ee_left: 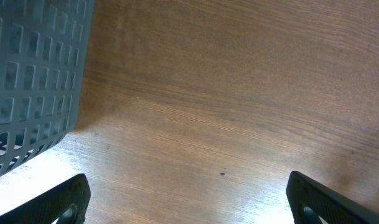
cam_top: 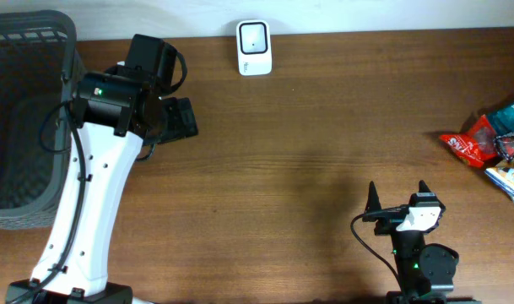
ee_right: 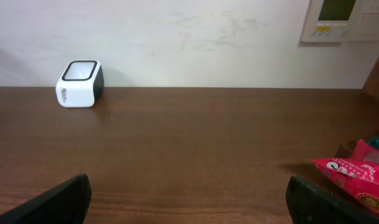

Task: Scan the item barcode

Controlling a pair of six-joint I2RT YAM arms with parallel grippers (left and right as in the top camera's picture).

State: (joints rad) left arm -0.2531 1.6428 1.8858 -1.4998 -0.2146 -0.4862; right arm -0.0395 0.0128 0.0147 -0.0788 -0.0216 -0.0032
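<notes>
Left pincer [ee_left: 189, 208] and right pincer [cam_top: 397, 192] are released; the red snack packet [cam_top: 466, 145] could be dropped if pinched only at its edge.

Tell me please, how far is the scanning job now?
Nothing looks done yet. The red foil snack packet lies untouched on the far right, apart from the white box-shaped scanner. Nothing is in hand: left fingers and right fingers stand open, empty. Picking up, presenting and scanning remain.
</notes>
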